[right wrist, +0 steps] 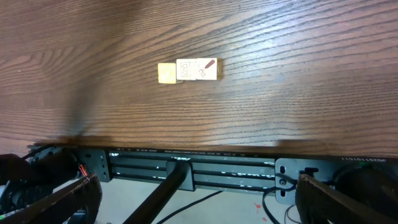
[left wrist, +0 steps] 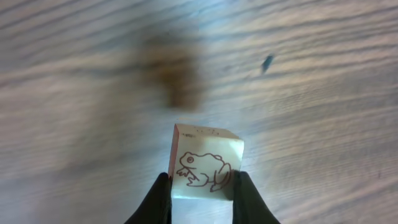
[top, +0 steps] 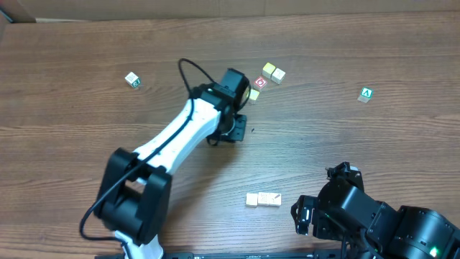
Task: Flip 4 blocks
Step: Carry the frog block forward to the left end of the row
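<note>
We see our left claw [left wrist: 202, 186] clamped on the frog block [left wrist: 208, 155], which sits between its dark fingers [left wrist: 158, 202]. The lower part of the block is within the frame. The surface [left wrist: 74, 93] behind is blurred. Our right claw [right wrist: 199, 196] stands wide apart, with a row of pale blocks [right wrist: 198, 69] lying well ahead.

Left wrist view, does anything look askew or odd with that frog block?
Nothing spilled or damaged. The frog block is pinched in the left end effector and sits slightly askew, its top edge slanting down to the right.
</note>
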Controlling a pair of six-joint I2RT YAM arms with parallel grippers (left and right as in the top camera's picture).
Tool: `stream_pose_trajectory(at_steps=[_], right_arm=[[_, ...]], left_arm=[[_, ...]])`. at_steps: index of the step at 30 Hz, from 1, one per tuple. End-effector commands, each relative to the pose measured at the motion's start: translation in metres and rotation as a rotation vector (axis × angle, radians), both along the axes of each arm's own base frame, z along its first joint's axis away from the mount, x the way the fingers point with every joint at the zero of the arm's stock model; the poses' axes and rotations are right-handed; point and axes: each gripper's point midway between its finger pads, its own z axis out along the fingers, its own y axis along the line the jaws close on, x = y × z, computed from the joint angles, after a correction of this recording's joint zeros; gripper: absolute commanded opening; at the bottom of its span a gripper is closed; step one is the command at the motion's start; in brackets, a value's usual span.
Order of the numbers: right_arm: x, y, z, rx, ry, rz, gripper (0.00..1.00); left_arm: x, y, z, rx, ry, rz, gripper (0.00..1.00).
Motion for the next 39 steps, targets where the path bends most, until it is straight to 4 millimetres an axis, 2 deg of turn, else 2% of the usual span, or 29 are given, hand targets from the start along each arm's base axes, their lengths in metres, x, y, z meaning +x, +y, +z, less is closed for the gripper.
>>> stream_pose_trajectory(at_steps=[1, 7, 11, 15, 19, 25, 28, 34, 39], right_arm=[[0.001, 0.001, 0.005, 0.01, -0.014, 0.004, 1.0], [0.0, -0.001, 0.004, 0.002, -0.009, 0.004, 1.0], [-0.002, -0.003, 0.003, -0.006, -0.004, 0.004, 1.0], [-0.002, -0.003, 0.003, -0.007, -0.004, 0.005, 1.0], [-0.002, -0.003, 0.003, -0.008, -0.003, 0.004, 1.0], [-0.002, -0.003, 0.003, -0.007, -0.003, 0.004, 1.0], [-0.002, -0.003, 0.003, -0.007, -0.003, 0.005, 1.0], [-0.002, -0.003, 0.003, -0.007, -0.003, 0.004, 1.0], [-0.001, -0.002, 0.003, -0.004, -0.005, 0.004, 1.0]], left_arm=[[-0.004, 0.01, 0.02, 0.023, -0.036, 0.082, 0.05], [-0.047, 0.027, 0.012, 0.019, -0.024, 0.186, 0.04], [-0.086, 0.036, 0.0, -0.014, -0.028, 0.251, 0.05], [-0.116, 0.031, -0.005, -0.074, -0.069, 0.237, 0.04], [-0.139, 0.026, -0.011, -0.111, -0.105, 0.275, 0.04], [-0.159, 0.023, -0.037, -0.134, -0.095, 0.338, 0.04], [-0.16, 0.021, -0.045, -0.156, -0.105, 0.343, 0.04], [-0.15, 0.008, -0.04, -0.222, -0.141, 0.339, 0.04], [-0.151, 0.004, -0.04, -0.239, -0.127, 0.319, 0.04]])
